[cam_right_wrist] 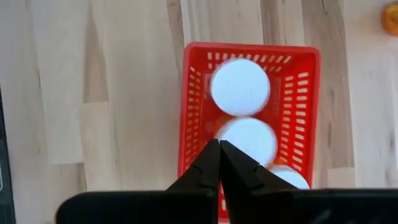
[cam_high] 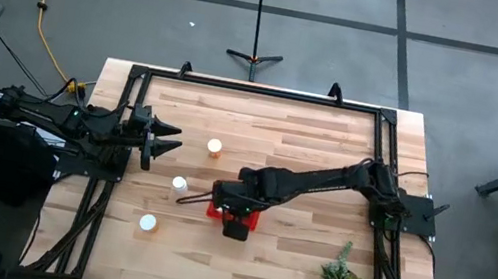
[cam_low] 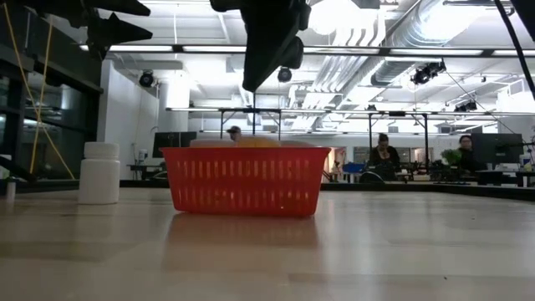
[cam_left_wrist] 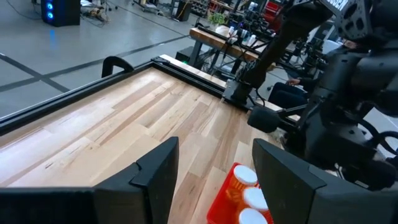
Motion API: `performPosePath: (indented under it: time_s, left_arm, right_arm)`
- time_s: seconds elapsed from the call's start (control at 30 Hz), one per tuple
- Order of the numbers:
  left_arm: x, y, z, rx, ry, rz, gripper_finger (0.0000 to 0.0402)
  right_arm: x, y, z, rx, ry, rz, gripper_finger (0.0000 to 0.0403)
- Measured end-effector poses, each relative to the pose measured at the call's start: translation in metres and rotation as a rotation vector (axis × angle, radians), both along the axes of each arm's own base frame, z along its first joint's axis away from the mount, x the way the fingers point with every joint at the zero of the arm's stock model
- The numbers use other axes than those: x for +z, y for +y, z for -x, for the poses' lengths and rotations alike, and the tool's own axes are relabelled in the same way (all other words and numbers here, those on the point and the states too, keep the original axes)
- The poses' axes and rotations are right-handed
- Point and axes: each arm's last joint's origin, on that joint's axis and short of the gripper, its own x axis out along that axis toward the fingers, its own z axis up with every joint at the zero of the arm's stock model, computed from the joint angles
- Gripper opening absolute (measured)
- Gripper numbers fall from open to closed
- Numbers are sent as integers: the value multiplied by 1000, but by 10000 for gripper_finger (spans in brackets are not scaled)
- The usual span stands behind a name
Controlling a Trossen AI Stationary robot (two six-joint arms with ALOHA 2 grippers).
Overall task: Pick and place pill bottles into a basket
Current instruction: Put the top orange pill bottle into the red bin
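Observation:
The red basket [cam_right_wrist: 249, 124] stands near the table's middle [cam_high: 217, 210] and holds three white-capped pill bottles [cam_right_wrist: 240, 87], upright on its floor. My right gripper [cam_right_wrist: 219, 149] hangs shut and empty straight above the basket, clear of its rim [cam_low: 267, 50]. Three more bottles stand upright on the table to the basket's left: an orange one [cam_high: 214, 147], a white one [cam_high: 179, 186] and one nearer the front [cam_high: 148, 224]. My left gripper [cam_high: 166, 141] is open and empty, held above the table's left side, pointing toward the basket [cam_left_wrist: 214, 171].
A green potted plant [cam_high: 343, 277] stands at the front right of the table. A black frame [cam_high: 257, 90] runs round the table's edges. Bare wood lies between the basket and the far edge. People sit at desks in the room beyond [cam_low: 384, 155].

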Motion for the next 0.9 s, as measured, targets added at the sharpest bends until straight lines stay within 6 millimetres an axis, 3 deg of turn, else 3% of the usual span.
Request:
performPosePath:
  time_s: [0.4, 0.57, 0.73, 0.9]
  left_arm:
    - [0, 0, 0, 0, 0, 0, 239]
    - [0, 0, 0, 0, 0, 0, 239]
    - [0, 0, 0, 2, 0, 0, 239]
    - [0, 0, 0, 2, 1, -1, 239]
  right_arm:
    - [7, -27, -4, -100, -2, 5, 16]
    - [15, -49, -10, -158, -74, 7, 67]
    - [73, -59, -1, -139, -367, 103, 141]
    - [142, -60, 33, -125, -659, 163, 168]
